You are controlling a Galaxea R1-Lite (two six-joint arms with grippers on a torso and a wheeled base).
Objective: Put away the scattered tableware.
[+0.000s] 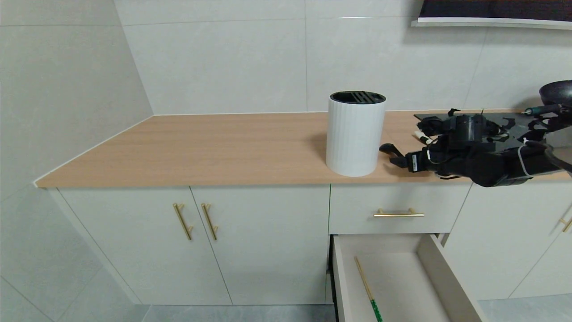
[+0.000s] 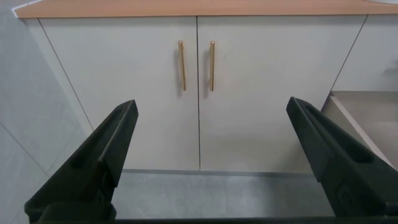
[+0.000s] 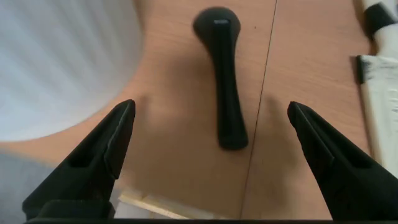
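Observation:
A black utensil handle (image 3: 224,81) with a rounded end lies flat on the wooden counter (image 1: 214,147), just right of a white ribbed cylindrical holder (image 1: 355,134) with a slotted black top. My right gripper (image 3: 210,111) hovers open above the handle, one finger on each side, not touching it. From the head camera the right gripper (image 1: 395,157) sits low over the counter beside the holder. A white-and-black utensil (image 3: 382,93) lies further right. My left gripper (image 2: 211,109) stands open and holds nothing, down in front of the cabinet doors (image 2: 199,93).
Below the counter a drawer (image 1: 424,264) stands pulled out, with a wooden chopstick (image 1: 366,286) lying inside. A shut drawer with a gold handle (image 1: 398,214) is above it. A black cooktop (image 1: 514,127) and a dark pan (image 1: 556,91) sit at the right.

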